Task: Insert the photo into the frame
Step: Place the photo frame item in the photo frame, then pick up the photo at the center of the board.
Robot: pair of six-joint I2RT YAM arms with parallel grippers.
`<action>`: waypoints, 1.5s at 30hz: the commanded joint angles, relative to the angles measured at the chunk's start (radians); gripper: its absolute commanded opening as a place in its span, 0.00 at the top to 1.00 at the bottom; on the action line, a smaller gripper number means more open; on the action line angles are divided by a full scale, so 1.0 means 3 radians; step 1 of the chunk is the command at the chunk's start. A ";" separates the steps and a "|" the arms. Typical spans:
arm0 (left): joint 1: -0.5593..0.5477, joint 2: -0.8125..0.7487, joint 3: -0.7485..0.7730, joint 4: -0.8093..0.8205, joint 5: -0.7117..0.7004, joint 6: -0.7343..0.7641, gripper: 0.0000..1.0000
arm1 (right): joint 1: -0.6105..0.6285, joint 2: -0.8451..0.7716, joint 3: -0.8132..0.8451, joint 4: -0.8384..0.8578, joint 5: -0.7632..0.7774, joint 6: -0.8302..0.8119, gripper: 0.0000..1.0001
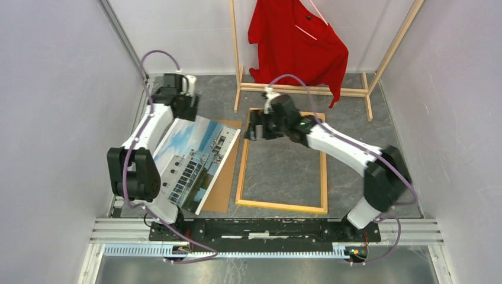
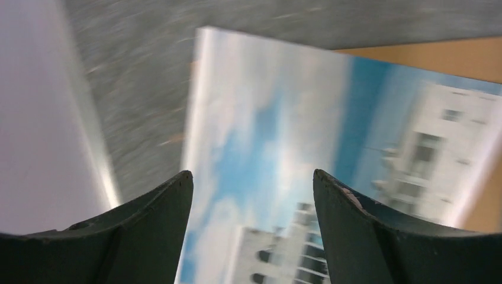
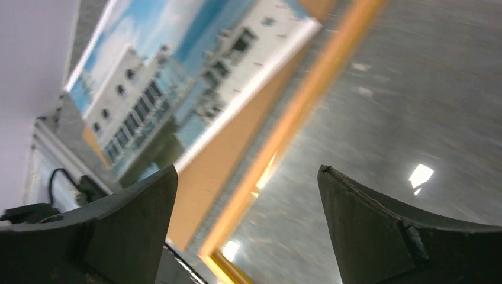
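- Frame (image 1: 281, 206): one, lying flat on the table (image 1: 349, 112) with only bare tabletop showing through its opening. It is judged to be waiting for the print.
- Photo (image 1: 198, 155): one, lying picture side up just left of the frame. It is resting on the board and is not yet inside the frame.
- Board (image 1: 222, 190): one, brown, lying under the photo. Its edge is running just beside the frame's left rail (whether the two are touching cannot be told).
- Left gripper (image 2: 251, 174): one, hanging with jaws wide apart and nothing between them. It is over the photo's side away from the frame, probably lining up a pick.
- Right gripper (image 3: 248, 168): one, hovering spread and empty over the frame's far left corner, perhaps to steady it.
- Rack (image 1: 302, 90) and shirt (image 1: 296, 44): one each, standing beyond the frame and taking no part.
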 commanded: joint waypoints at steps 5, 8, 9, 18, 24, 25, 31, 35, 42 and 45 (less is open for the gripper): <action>0.0919 0.0044 -0.0233 0.0300 -0.0858 0.0341 0.22 | 0.0751 0.1331 0.1312 0.0118 0.0088 0.0521 0.10; 0.1008 0.0054 -0.0483 0.0588 -0.1158 0.0433 0.23 | 0.0844 0.1588 0.1532 0.0001 0.0122 0.0582 0.10; 0.1027 0.0067 -0.0565 0.0694 -0.1251 0.0462 0.23 | 0.0856 0.1638 0.1544 -0.0028 0.0135 0.0609 0.10; 0.1270 0.0332 -0.0913 0.1259 -0.1548 0.0548 0.23 | 0.0864 0.1652 0.1093 0.0026 0.0204 0.0694 0.07; 0.1352 0.0450 -0.1018 0.1405 -0.1461 0.0534 0.23 | 0.0869 0.1784 0.1053 0.0001 0.0189 0.0713 0.05; 0.1359 0.0457 -0.1021 0.1411 -0.1446 0.0531 0.23 | 0.0871 0.1801 0.1057 -0.0017 0.0205 0.0712 0.04; 0.1367 0.0527 -0.0979 0.1411 -0.1353 0.0511 0.23 | 0.0906 0.1864 0.1065 -0.0170 0.0330 0.0699 0.02; 0.1367 0.0627 -0.0931 0.1371 -0.1276 0.0482 0.23 | 0.0950 0.1894 0.0999 -0.0110 0.0306 0.0768 0.02; 0.1366 0.0662 -0.1084 0.1284 -0.1023 0.0366 0.24 | 0.0948 0.1993 0.1105 0.0239 0.0082 0.0953 0.02; 0.1361 0.0657 -0.1204 0.1299 -0.0947 0.0350 0.24 | 0.0906 0.1972 0.1070 0.0420 -0.0068 0.1025 0.02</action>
